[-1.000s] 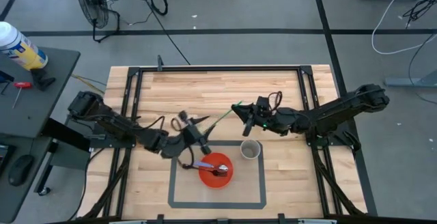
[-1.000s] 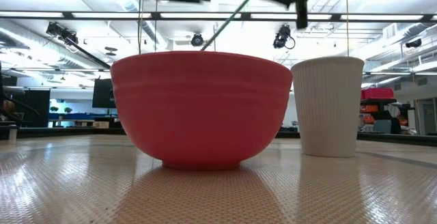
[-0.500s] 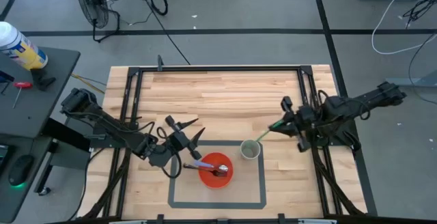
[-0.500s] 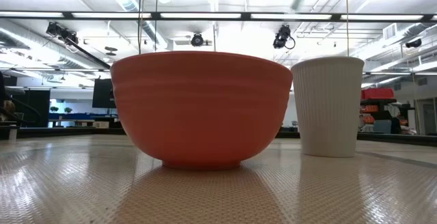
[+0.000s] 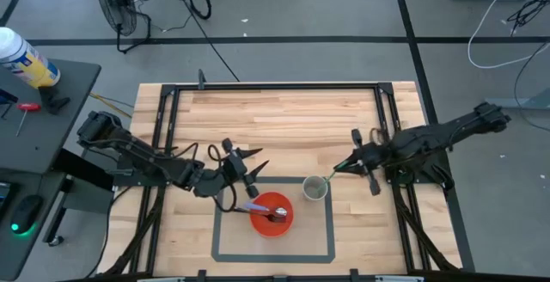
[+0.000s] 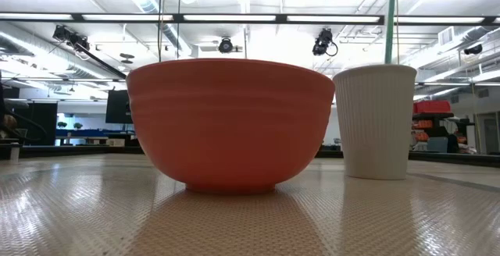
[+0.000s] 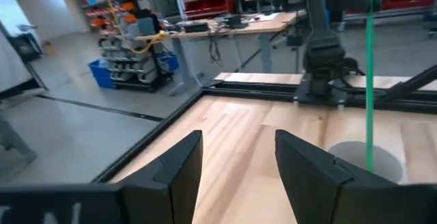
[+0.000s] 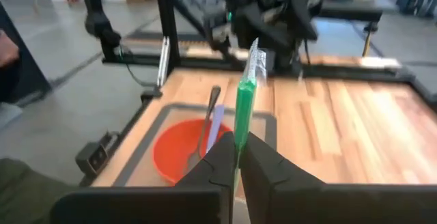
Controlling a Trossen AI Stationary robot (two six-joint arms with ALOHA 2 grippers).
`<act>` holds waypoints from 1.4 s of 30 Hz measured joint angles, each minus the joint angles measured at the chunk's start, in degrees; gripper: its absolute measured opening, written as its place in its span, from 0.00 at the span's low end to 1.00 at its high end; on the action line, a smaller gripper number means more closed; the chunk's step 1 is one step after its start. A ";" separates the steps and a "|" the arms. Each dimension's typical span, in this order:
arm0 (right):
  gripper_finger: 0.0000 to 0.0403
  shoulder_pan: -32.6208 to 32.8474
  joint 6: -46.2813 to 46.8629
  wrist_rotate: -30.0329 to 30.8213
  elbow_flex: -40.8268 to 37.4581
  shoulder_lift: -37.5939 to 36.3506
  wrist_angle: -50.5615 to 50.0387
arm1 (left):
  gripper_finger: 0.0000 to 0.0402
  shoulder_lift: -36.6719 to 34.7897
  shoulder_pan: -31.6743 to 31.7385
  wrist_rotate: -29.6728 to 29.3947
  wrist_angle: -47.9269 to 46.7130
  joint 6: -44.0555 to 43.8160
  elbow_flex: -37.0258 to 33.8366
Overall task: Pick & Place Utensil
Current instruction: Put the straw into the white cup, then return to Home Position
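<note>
A thin green utensil [image 5: 337, 169] with a clear end [image 8: 255, 59] is in my right gripper [image 5: 352, 162], which is shut on it just right of the white ribbed cup [image 5: 315, 188]. In the low view the green utensil [image 6: 388, 22] stands upright over the cup [image 6: 375, 122], its lower end at the cup's mouth. The red bowl [image 5: 271, 214] sits left of the cup and holds a spoon with a purple handle [image 5: 255, 207]. My left gripper [image 5: 243, 163] hovers open above the table, left of the bowl and cup, touching nothing. My right gripper pinches the green utensil's stem [image 8: 242, 118] between its two fingers [image 8: 220, 162], which lie across it. The utensil is lifted clear of the table, and its free end points down at the cup's mouth [image 5: 320, 181].
A dark tape rectangle [image 5: 215, 230] frames the bowl and cup on the wooden table [image 5: 284, 114]. Black frame rails [image 5: 382, 101] run along the table's left, right and far sides. The bowl [image 6: 230, 123] fills much of the low view.
My right gripper has carried the green utensil from the table's middle toward the right edge, then back a little toward the cup. The utensil has turned from a slant above the bowl to upright over the cup. My left gripper stays open and has shifted slightly.
</note>
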 joint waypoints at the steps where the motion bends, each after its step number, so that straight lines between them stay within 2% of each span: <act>1: 0.05 0.00 0.01 0.00 0.00 1.27 0.12 | 0.47 0.00 0.29 0.73 -0.17 -0.35 -0.02; 7: 0.11 0.00 0.48 1.07 0.00 8.67 1.77 | 0.47 0.09 2.38 11.38 -1.67 -4.58 -0.02; 11: 0.21 -0.02 0.48 1.07 0.00 9.91 1.80 | 0.47 0.09 3.37 14.52 -3.61 -4.81 -0.02; 16: 0.38 -0.02 0.44 1.07 0.00 6.39 1.09 | 0.46 -1.34 4.47 17.14 -8.45 -4.97 -0.01; 23: 0.60 -0.09 0.40 1.05 0.00 -1.70 1.48 | 0.43 -7.36 8.01 20.92 -19.69 -4.98 -0.05; 29: 0.71 -0.91 -3.62 2.92 0.00 -4.76 8.68 | 0.39 -8.57 13.76 28.09 -22.54 -4.54 -0.04; 34: 0.72 -5.80 -6.62 5.10 0.00 -2.45 11.84 | 0.36 -7.09 18.91 35.72 -20.67 -3.61 -1.00; 38: 0.71 -11.51 -6.15 4.91 0.00 1.63 12.67 | 0.33 -6.95 23.10 40.18 -10.69 -3.82 -8.27; 42: 0.69 -16.67 -6.05 1.33 0.00 7.53 17.52 | 0.29 -6.95 26.85 41.25 1.75 -4.73 -16.90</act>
